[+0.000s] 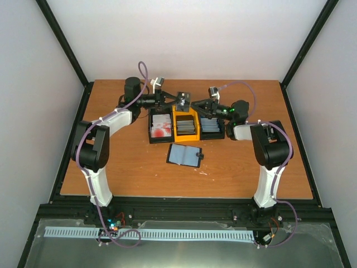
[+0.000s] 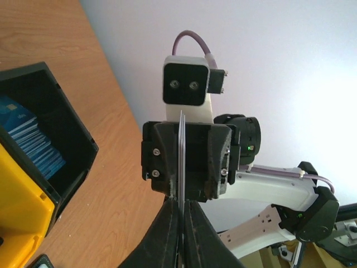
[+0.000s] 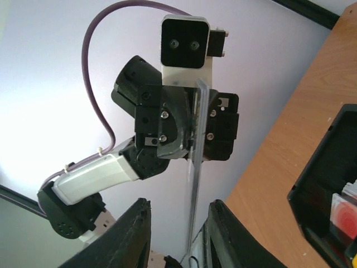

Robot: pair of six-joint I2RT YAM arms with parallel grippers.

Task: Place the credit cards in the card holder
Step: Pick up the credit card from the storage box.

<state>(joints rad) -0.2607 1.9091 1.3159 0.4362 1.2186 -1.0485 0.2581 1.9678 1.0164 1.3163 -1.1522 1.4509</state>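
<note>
1. The two arms meet in mid-air above the row of bins at the far side of the counter (image 1: 251,173), with their jaws facing each other.
2. The left jaws are pressed together on one credit card (image 1: 183,101), pinching it by an edge. Both wrist views show the card edge-on as a thin line, so I can't make out its face.
3. The right jaws are spread. Their fingertips are just short of the free edge of the same card, lined up to go around it but not yet around it or gripping it.
4. The other credit cards sit in the bins below:
   - white ones with red blotches (image 1: 162,127) in the left black bin (image 1: 160,139);
   - dark ones (image 1: 186,124) in the yellow bin (image 1: 186,138);
   - blue ones (image 1: 211,124) in the right black bin (image 1: 212,136).
5. The card holder (image 1: 184,155) lies open and flat on the counter just in front of the yellow bin, nearer the arm bases. Its pale blue-grey lining faces up and its small clasp tab sticks out on the right side. Neither arm touches it.
</note>
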